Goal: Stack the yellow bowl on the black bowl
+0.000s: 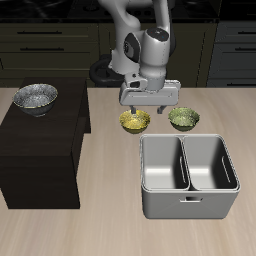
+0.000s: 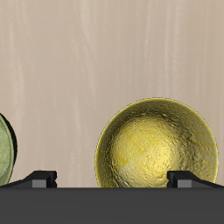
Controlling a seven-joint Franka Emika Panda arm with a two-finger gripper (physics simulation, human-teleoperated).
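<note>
- Silvery-grey speckled inside, dark outside, the round black bowl (image 1: 35, 98) sits on top of a dark cabinet (image 1: 40, 150), well apart from the other bowls
- Bright yellow-gold, mottled, the small round yellow bowl (image 1: 135, 122) rests on the pale wooden counter (image 1: 100, 230), just beside a grey two-compartment metal bin (image 1: 188, 176)
- Above it hangs the end effector (image 1: 147, 106), fingers apart and empty; the wrist view shows the bowl (image 2: 157, 144) partly off-centre
- A duller olive-green bowl (image 1: 184, 119) stands near; judged best to straddle one yellow rim wall, then descend squarely before closing
</note>
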